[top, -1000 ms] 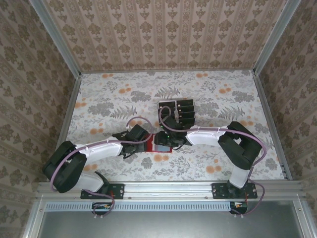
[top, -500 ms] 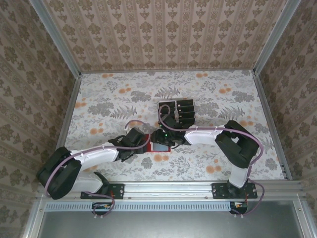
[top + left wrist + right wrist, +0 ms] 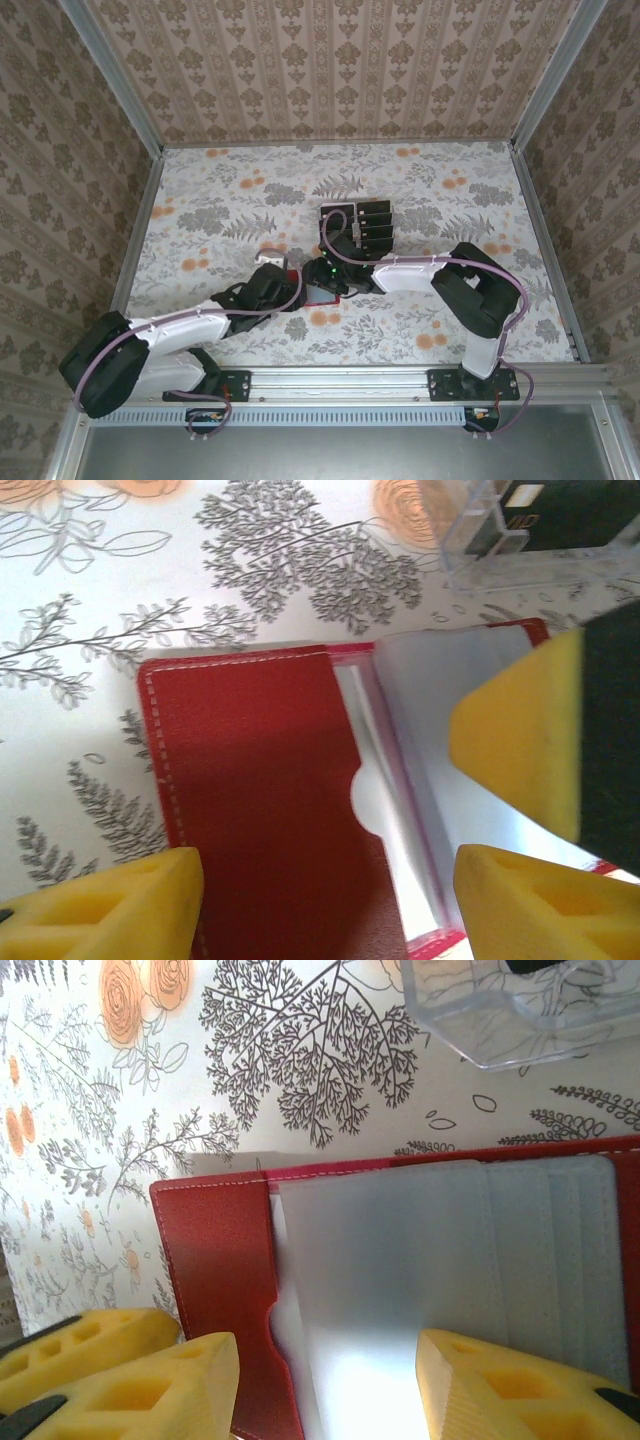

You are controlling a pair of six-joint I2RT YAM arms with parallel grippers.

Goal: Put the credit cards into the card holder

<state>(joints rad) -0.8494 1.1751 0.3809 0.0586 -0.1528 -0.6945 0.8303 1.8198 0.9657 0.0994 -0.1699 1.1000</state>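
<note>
The card holder [image 3: 320,296], a red wallet, lies open on the table near the front middle. Its red flap [image 3: 270,800] is on the left and its greyish clear pockets [image 3: 450,1250] on the right. My left gripper [image 3: 325,905] is open, its yellow fingers straddling the red flap. Just above the clear pockets my right gripper [image 3: 325,1385] stands open with nothing between its fingers. In the top view the left gripper [image 3: 296,289] and right gripper [image 3: 333,284] meet over the wallet. The black credit cards [image 3: 363,222] stand in a clear rack behind it.
The clear plastic rack [image 3: 520,555] sits just beyond the wallet's far edge, and its corner [image 3: 510,1020] shows ahead of my right gripper. The right gripper's yellow finger [image 3: 525,735] crowds the left wrist view. Patterned walls enclose the floral table [image 3: 220,210].
My left arm has lifted its gripper a little over the wallet, with its jaws spreading wider. The right gripper has edged left over the wallet.
</note>
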